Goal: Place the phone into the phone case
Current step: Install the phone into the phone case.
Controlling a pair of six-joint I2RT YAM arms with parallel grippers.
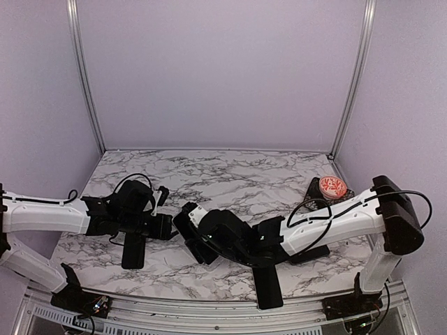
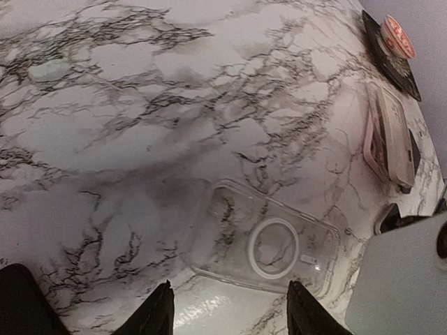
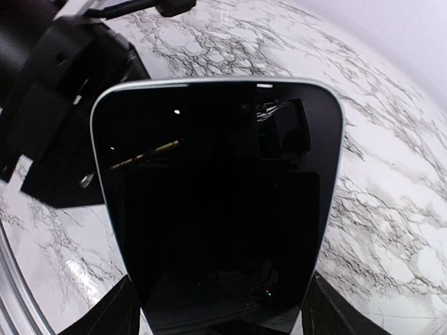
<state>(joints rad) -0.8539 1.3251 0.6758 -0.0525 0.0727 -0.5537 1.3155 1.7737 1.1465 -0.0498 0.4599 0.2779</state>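
A clear phone case with a white ring in its back lies flat on the marble table. My left gripper is open just above its near edge, one finger to either side and not touching it. In the top view the left gripper sits at centre left and the case is hidden under the arms. My right gripper is shut on the phone, black screen facing the camera, held above the table. The phone is right beside the left gripper; its pale back shows just right of the case.
A beige rectangular case-like object lies to the right of the clear case. A round red-patterned item sits on a black pad at the back right, also in the left wrist view. Purple walls enclose the table.
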